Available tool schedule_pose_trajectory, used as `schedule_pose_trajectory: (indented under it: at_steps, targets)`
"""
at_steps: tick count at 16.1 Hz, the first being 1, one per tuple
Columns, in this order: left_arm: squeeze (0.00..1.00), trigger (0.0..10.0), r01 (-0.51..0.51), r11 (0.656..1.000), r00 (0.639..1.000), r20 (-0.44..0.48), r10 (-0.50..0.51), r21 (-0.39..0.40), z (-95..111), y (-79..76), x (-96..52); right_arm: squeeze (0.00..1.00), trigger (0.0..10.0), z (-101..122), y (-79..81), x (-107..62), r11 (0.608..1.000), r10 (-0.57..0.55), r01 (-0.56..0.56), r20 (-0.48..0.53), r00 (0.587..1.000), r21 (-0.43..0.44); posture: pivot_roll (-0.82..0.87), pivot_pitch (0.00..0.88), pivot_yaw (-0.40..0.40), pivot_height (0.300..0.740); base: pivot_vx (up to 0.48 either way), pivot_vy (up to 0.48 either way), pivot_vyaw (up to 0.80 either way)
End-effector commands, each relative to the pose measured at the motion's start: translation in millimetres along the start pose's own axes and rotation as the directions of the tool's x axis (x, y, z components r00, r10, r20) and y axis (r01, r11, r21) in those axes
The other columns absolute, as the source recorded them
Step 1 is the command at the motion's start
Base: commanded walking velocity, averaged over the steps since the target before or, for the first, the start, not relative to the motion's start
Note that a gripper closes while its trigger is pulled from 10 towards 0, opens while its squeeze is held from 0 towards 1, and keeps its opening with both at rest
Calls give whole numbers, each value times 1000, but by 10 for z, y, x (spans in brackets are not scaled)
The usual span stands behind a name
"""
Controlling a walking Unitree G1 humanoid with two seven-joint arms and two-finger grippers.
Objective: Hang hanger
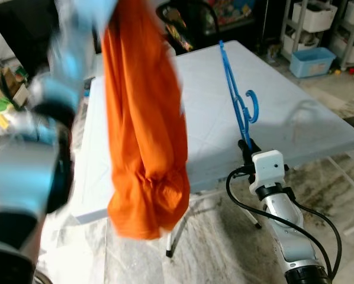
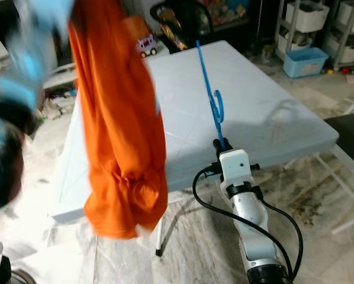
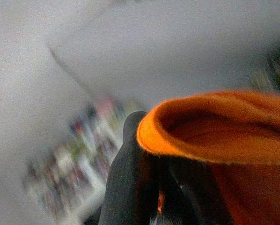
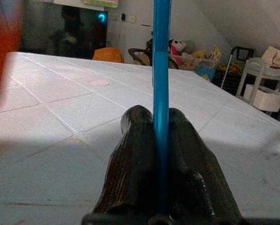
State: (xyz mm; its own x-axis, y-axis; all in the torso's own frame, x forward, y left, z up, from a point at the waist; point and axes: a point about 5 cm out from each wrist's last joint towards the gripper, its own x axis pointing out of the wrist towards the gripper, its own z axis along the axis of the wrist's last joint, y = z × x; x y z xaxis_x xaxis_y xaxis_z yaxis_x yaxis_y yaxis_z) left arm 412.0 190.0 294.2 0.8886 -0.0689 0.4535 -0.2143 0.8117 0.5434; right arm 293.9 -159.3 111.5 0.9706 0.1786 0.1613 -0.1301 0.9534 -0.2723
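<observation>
Table [image 1: 295, 118], white folding type, serves as reference. Right gripper [image 4: 161, 140] sits at the table's near edge, fingers pinched tight on the blue hanger [image 1: 235, 94], which stands upright above the tabletop with its hook curling toward the right side. Left gripper [image 3: 151, 164], raised high off the table's left side and blurred, has its fingers closed on a fold of the orange garment [image 1: 144, 130]; the cloth hangs down past the table edge.
</observation>
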Motion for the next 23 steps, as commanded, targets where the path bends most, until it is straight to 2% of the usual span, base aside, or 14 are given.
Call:
schedule_pose_trajectory:
  at_steps: [1, 2, 3, 4, 6, 9, 11, 12, 15, 16, 17, 19, 22, 23]
  targets:
    - [0, 10000, 18, 998, 974, -224, -33, -67, -539, -46, -311, 0, 10000, -41, 67, -18, 999, 37, -37, -35, 999, 14, -181, 0, 162, 740, 0, 0, 0]
    - [0, 10000, 21, 993, 951, -305, -57, -120, -743, -78, -470, 0, 10000, -46, 67, -18, 999, 48, -47, -39, 998, 15, -180, 0, 157, 740, 0, 0, 0]
    - [1000, 10000, 11, 983, 905, -416, -87, -181, -995, -106, -689, 0, 10000, -55, 72, -14, 998, 67, -66, -45, 997, 17, -173, 0, 143, 740, 0, 0, 0]
    - [1000, 10000, 11, 975, 876, -468, -116, -222, -1127, -118, -824, 0, 10000, -62, 101, -3, 995, 97, -96, -49, 994, 19, -169, 0, 135, 740, 0, 0, 0]
    - [1000, 10000, 30, 961, 857, -488, -165, -273, -1174, -162, -878, 0, 10000, -61, 124, 9, 994, 112, -111, -49, 993, 21, -163, 0, 132, 740, 0, 0, 0]
    - [1000, 10000, 147, 895, 860, -393, -326, -420, -1129, -375, -937, 0, 10000, -67, 171, 22, 990, 140, -139, -53, 989, 29, -153, 0, 138, 740, 0, 0, 0]
    - [1000, 10000, 107, 761, 893, -276, -357, -640, -1037, -534, -963, 0, 10000, -91, 201, 11, 988, 149, -147, -62, 987, 38, -146, 0, 147, 740, 0, 0, 0]
    - [1000, 10000, 58, 665, 899, -251, -359, -745, -1023, -704, -1102, 0, 10000, -108, 224, -3, 988, 153, -150, -67, 986, 44, -141, 0, 150, 740, 0, 0, 0]
    - [1000, 10000, 16, 590, 896, -251, -367, -807, -1008, -843, -1275, 0, 10000, -119, 238, -13, 987, 157, -154, -71, 985, 47, -129, 0, 135, 740, 0, 0, 0]
    - [1000, 10000, 88, 569, 876, -208, -435, -817, -969, -937, -1381, 0, 10000, -128, 245, -13, 985, 169, -166, -76, 983, 48, -119, 0, 122, 740, 0, 0, 0]
    - [1000, 10000, 185, 579, 824, -196, -532, -794, -1003, -1004, -1492, 0, 10000, -136, 269, 3, 980, 199, -196, -79, 977, 44, -100, 0, 111, 740, 0, 0, 0]
    - [1000, 10000, 251, 576, 795, -174, -581, -778, -945, -952, -1582, 0, 10000, -122, 287, 42, 974, 227, -226, -69, 972, 25, -92, 0, 115, 740, 0, 0, 0]
    - [1000, 10000, 181, 577, 795, -227, -562, -796, -810, -959, -1756, 0, 10000, -125, 253, 54, 980, 200, -198, -71, 977, 33, -100, 0, 131, 740, 0, 0, 0]
    - [1000, 10000, 123, 562, 788, -263, -556, -818, -806, -1015, -1884, 0, 10000, -139, 254, 33, 980, 197, -195, -75, 978, 35, -102, 0, 133, 740, 0, 0, 0]
